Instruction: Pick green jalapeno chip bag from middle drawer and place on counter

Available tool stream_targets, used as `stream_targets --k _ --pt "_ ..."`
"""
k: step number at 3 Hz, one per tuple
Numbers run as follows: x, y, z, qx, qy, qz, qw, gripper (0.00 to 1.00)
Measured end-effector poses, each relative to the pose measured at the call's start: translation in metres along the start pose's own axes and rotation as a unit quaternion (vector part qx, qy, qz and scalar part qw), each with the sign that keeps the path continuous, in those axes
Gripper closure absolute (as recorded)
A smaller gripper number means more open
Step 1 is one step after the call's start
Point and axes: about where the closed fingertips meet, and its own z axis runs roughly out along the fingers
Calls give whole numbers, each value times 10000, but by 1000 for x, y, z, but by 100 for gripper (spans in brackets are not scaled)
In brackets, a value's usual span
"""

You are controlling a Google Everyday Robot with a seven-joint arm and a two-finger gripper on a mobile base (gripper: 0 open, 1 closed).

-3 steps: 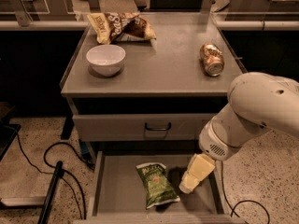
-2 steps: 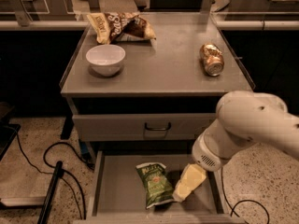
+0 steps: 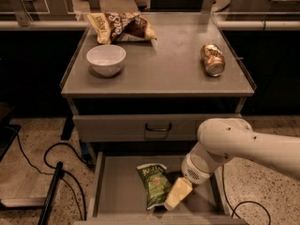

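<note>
The green jalapeno chip bag (image 3: 153, 184) lies flat in the open middle drawer (image 3: 116, 187), at six o'clock below the counter (image 3: 164, 71). The gripper (image 3: 178, 194) sits at the bag's four o'clock edge; I cannot tell whether it is open or closed. Grasping, lifting and placing appear to remain.

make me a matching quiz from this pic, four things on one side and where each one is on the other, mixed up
1 green bag
2 bowl
3 can
4 gripper

a on its side, counter right in view
b down in the drawer, just right of the green bag
c upright, counter left in view
d flat on the drawer floor

Pairs: 1-d, 2-c, 3-a, 4-b
</note>
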Motion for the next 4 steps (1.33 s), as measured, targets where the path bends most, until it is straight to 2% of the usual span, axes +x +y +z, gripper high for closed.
stream_targets --k 1,2,3,4 --pt "0 0 0 0 0 0 10000 0" --pt "0 2 17 -140 -147 71 9998 0" --pt "-2 -3 55 -164 -272 283 9991 0" --pt "-11 -14 83 -84 -430 482 9979 0"
